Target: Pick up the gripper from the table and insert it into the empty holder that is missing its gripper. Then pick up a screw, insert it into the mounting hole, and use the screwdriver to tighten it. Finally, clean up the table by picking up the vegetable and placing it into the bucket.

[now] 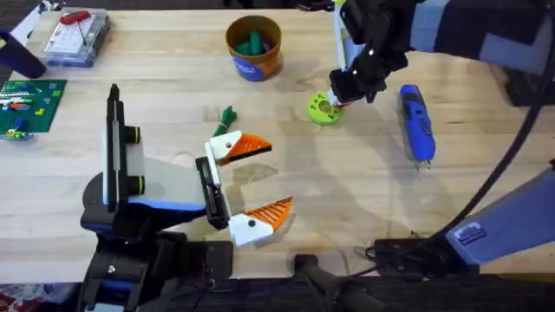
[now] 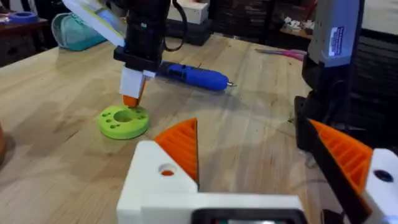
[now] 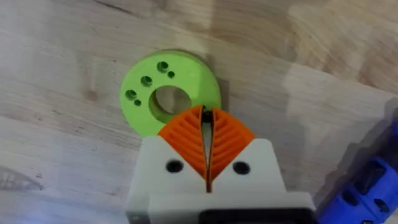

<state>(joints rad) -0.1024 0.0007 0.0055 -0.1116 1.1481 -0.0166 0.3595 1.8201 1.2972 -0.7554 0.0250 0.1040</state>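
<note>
A pale wooden bench (image 1: 364, 182) carries the work, with dark shelving and clutter in the room behind it in the left wrist view. Near the middle of the bench the right end effector (image 1: 341, 98) hangs over the lime-green disc (image 1: 323, 109), its orange ribbed pads (image 3: 205, 138) pressed together with a thin dark sliver between them; whether that is a screw I cannot tell. The tips sit at the edge of the disc's large central hole, with several small holes beside it.

The left end effector (image 1: 251, 184) hovers near the front edge of the bench, fingers spread wide and holding nothing.

The screwdriver (image 1: 414, 121) lies flat just beside the right end effector, on its outer side, bit pointing toward the front edge of the bench. It looks rigid and smooth, with some weight in the body; a grip around the thick blue barrel near its middle should keep it from tipping or rolling. The vegetable (image 1: 227, 117) lies on the bench between the bucket (image 1: 254, 48) and the left end effector; it looks light, small and irregular, so a pinch across its bulk seems best.

Counted: 1 screwdriver, 1 disc, 1 bucket with something green already inside, 1 loose vegetable, 1 clear plastic box (image 1: 76, 36) and 1 green board (image 1: 31, 106) at the far left.
</note>
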